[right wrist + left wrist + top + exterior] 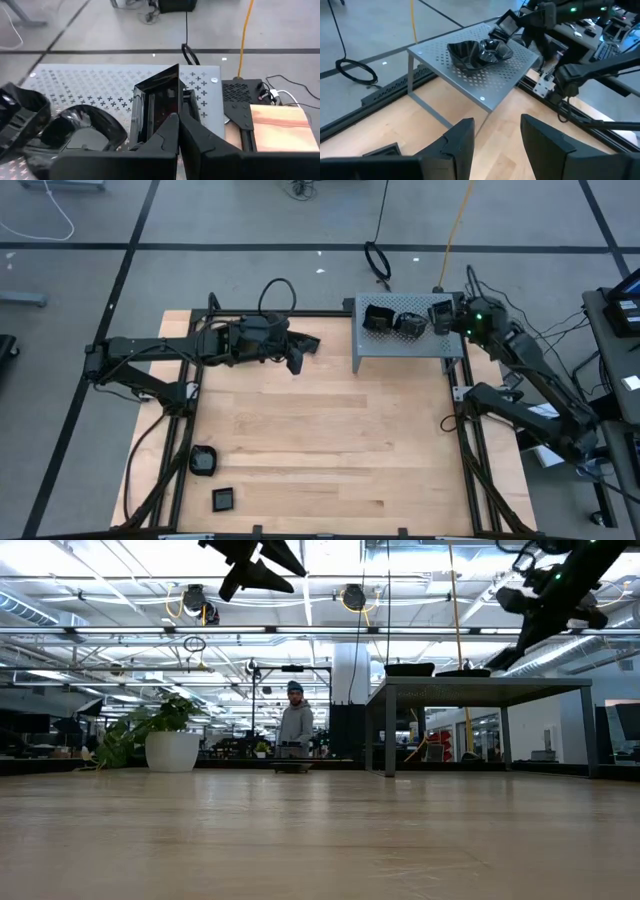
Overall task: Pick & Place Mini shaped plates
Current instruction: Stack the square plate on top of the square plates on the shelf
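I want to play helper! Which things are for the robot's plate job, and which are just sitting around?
For the job: plates on the grey perforated stand; square plate in the right gripper; three plates on the table; open left gripper.

Just around: potted plant, person, floor cables.

overhead looking down, table-level, two wrist views sharing perforated stand [485, 70]

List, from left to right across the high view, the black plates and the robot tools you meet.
round plate → square plate → left tool → table plate beside it → first shelf plate → second shelf plate → square plate in right tool
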Controlling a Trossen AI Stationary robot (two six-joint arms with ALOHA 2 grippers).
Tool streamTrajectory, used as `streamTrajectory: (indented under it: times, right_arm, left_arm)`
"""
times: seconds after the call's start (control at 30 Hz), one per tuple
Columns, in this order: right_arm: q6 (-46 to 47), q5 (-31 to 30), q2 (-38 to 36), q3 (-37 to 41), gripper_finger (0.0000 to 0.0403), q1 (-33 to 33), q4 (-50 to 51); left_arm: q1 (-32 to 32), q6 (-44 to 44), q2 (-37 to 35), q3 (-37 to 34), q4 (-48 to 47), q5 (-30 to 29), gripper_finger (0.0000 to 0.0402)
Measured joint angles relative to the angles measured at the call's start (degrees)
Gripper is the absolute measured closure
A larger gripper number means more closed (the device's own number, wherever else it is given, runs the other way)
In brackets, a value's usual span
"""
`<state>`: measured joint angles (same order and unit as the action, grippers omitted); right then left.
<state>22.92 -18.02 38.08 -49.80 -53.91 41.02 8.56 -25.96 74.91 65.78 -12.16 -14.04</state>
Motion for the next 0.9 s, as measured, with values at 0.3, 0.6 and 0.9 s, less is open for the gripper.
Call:
streamTrajectory:
  times: [0.3, 0.6, 0.9]
  right_arm:
    - [-2.0, -6.1, 5.4, 0.0, 0.0403, 0.0, -1.6]
    - [-4.2, -5.6, 5.7, 0.0, 0.0403, 0.0, -3.5]
    - [-5.7, -1.5, 5.9, 0.0, 0.0403, 0.0, -2.7]
  left_arm:
    - [0.0, -0.3, 0.0, 0.0, 0.0, 0.0, 0.0238]
    - [0.0, 0.0, 0.0, 0.0, 0.0, 0.0, 0.0238]
    - [0.0, -0.3, 0.0, 0.0, 0.0, 0.0, 0.0238]
